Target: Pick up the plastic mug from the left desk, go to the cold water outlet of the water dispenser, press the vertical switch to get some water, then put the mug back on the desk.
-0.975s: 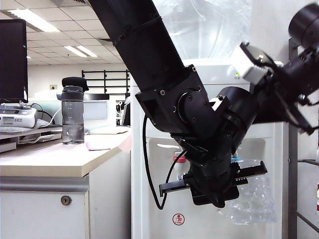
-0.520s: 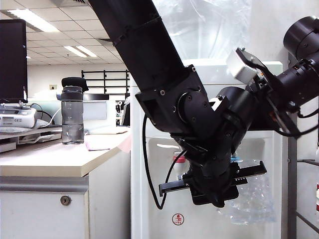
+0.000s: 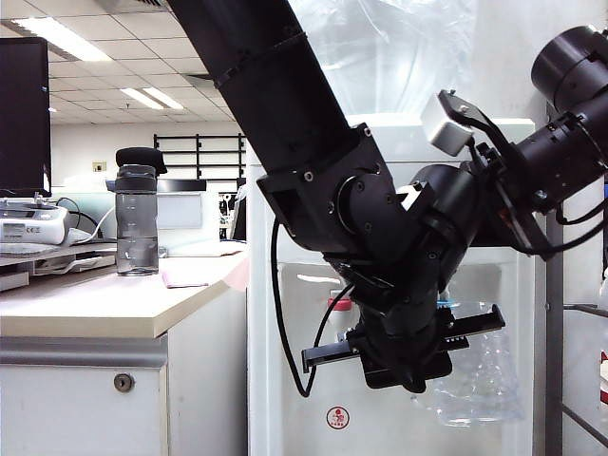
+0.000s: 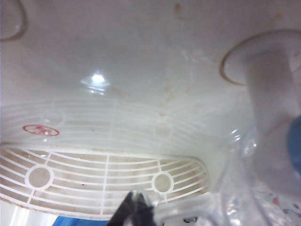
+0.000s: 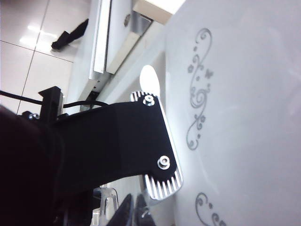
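The clear rippled plastic mug (image 3: 480,375) hangs in the recess of the white water dispenser (image 3: 380,418), under the blue-collared cold water outlet (image 3: 452,306). My left gripper (image 4: 136,213) is shut on the mug's thin clear handle (image 4: 188,214); its black arm (image 3: 285,114) reaches across from the upper left. In the left wrist view the mug (image 4: 254,188) sits right under the outlet (image 4: 277,117). My right gripper (image 5: 134,210) is shut and empty, close to the dispenser's swirl-patterned front (image 5: 235,117). I cannot make out the vertical switch or any water.
The left desk (image 3: 95,304) carries a black-lidded bottle (image 3: 138,218) and papers. A red-collared tap (image 3: 339,306) sits left of the blue one. The white drip grille (image 4: 94,174) lies below the mug. My right arm (image 3: 551,152) hangs above the left wrist.
My right arm has swung left and lower toward the dispenser's front and rolled its wrist. The left arm and the mug have stayed still.
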Controlling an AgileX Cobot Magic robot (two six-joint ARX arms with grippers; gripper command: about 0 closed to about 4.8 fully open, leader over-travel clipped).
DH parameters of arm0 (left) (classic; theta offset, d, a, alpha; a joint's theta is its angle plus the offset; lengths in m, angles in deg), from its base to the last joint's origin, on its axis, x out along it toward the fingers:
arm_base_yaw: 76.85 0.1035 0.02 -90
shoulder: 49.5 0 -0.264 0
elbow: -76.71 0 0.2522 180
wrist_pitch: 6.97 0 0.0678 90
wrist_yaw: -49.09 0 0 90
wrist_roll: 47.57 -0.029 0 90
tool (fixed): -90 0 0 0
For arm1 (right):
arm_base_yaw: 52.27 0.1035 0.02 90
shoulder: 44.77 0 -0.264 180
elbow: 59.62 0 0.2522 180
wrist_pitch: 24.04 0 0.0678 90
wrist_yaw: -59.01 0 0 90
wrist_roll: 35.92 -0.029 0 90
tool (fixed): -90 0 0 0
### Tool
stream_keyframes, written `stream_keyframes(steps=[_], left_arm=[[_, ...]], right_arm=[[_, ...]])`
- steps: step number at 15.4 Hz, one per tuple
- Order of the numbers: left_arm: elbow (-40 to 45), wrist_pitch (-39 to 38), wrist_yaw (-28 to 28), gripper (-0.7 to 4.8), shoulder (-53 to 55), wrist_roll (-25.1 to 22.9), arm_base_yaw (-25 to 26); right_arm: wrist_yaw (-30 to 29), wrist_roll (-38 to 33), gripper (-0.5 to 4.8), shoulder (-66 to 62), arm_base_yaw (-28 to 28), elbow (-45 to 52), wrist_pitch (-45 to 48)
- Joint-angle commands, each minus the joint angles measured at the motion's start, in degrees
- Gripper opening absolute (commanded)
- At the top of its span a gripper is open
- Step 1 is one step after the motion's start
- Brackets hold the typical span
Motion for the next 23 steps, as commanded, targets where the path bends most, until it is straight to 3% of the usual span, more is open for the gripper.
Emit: stream_keyframes(steps=[1, 4, 8, 15, 20, 21, 22, 23], left_arm=[[-0.57, 2.34, -0.48, -0.06, -0.87, 0.15, 0.11], [-0.57, 2.34, -0.48, -0.06, -0.87, 0.15, 0.11], [-0.37, 2.49, -0.02, -0.06, -1.16, -0.33, 0.44], [-0.42, 2.51, -0.24, -0.06, -1.16, -0.92, 0.44], [-0.44, 2.51, -0.07, -0.06, -1.16, -0.92, 0.42], [-0.44, 2.51, -0.07, -0.06, -1.16, -0.92, 0.42], [-0.44, 2.67, 0.61, -0.06, -1.16, -0.92, 0.48], [-0.44, 2.95, 0.68, -0.06, -1.16, -0.92, 0.59]], right_arm=[[8.00, -9.03, 0.18, 0.70, -0.85, -0.63, 0.57], [8.26, -11.91, 0.18, 4.17, -0.87, -0.63, 0.52], [11.08, -23.89, 0.18, 5.03, -0.87, -0.90, -3.23], [11.02, -25.57, 0.18, 6.10, -0.85, -0.90, -14.29], [10.56, -25.31, 0.18, 6.12, -0.79, -0.92, -14.16], [10.58, -27.58, 0.18, 6.14, -0.83, -1.07, -13.75], [10.84, -36.52, 0.18, 6.16, -0.92, -1.09, -14.69], [10.80, -38.40, 0.18, 6.16, -0.92, -1.09, -15.61]])
